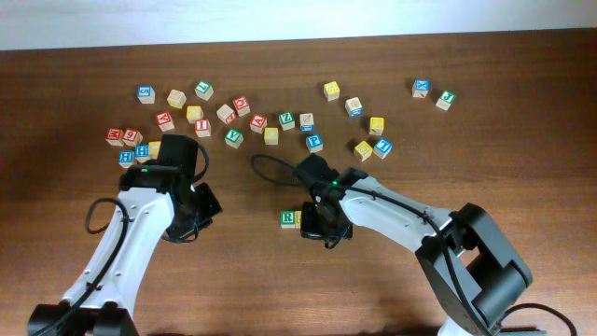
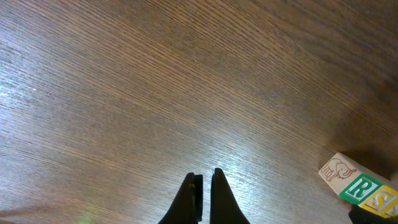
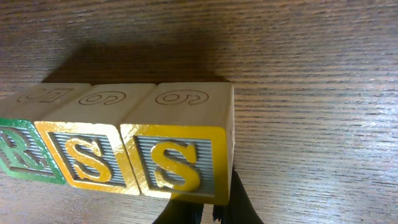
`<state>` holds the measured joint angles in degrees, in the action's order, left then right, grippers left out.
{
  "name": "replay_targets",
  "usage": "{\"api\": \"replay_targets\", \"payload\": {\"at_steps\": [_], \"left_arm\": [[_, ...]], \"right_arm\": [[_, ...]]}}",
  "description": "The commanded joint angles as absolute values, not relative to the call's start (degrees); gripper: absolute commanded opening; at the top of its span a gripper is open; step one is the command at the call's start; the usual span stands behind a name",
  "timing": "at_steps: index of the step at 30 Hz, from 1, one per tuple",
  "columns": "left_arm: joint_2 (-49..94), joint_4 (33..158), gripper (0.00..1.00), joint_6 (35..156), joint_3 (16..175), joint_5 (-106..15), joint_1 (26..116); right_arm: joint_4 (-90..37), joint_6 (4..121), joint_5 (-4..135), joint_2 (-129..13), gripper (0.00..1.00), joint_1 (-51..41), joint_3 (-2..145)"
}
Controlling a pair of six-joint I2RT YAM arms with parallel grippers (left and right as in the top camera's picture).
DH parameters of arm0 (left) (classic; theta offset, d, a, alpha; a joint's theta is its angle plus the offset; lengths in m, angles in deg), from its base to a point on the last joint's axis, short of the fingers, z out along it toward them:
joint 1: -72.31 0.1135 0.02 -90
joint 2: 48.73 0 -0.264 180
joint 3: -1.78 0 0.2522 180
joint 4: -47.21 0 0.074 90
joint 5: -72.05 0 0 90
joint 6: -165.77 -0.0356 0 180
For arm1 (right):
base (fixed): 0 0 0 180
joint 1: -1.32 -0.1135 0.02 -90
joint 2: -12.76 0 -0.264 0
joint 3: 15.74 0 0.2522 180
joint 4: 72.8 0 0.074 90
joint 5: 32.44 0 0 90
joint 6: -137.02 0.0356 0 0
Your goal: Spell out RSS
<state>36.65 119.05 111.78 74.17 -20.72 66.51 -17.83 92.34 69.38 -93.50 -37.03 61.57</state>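
Observation:
In the right wrist view three wooden cubes stand touching in a row: the green R cube [image 3: 15,149], a yellow S cube [image 3: 84,155] and a second yellow S cube [image 3: 177,158]. My right gripper [image 3: 214,210] is shut, its fingertips against the near lower edge of the last S cube, gripping nothing. In the overhead view the R cube [image 1: 290,219] shows left of the right gripper [image 1: 320,224], which hides the S cubes. My left gripper [image 2: 204,180] is shut and empty over bare wood, left of the row [image 2: 360,188]; overhead it sits at the left [image 1: 207,201].
Several other letter cubes lie scattered along the back of the table, from the red ones at the left [image 1: 116,136] to a blue one [image 1: 421,88] and a green one [image 1: 445,99] at the right. The table's far edge [image 1: 298,45] runs behind them.

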Motion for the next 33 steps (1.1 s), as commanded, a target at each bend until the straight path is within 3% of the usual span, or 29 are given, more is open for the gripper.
{"api": "replay_targets", "payload": {"at_steps": [1,8,17,22,25,33], "left_arm": [[35.8,119.2,0.0,110.9,74.6,-20.8,66.7],[35.8,119.7,0.0,108.1,74.6,-21.6,66.7],[35.8,119.6,0.0,104.3,74.2,-23.2,66.7],[36.0,111.1,0.0,101.4,68.8,-28.8,63.7],[38.1,106.0,0.0,101.7,67.9,-28.8,59.0],[50.6,97.1,0.0,103.5,67.9,-31.6,51.7]], "right_arm": [[-18.2,93.0,68.7,-93.5,0.04,-37.5,61.2],[-17.5,92.9,78.0,-93.1,0.04,-37.5,61.5],[-9.8,90.6,75.9,-85.2,0.04,-37.7,65.2],[-0.8,84.3,68.7,-78.9,0.04,-25.8,66.7],[-2.6,81.7,65.6,-80.9,0.04,-21.8,65.0],[-14.4,83.5,70.1,-90.8,0.04,-25.0,61.4]]}}
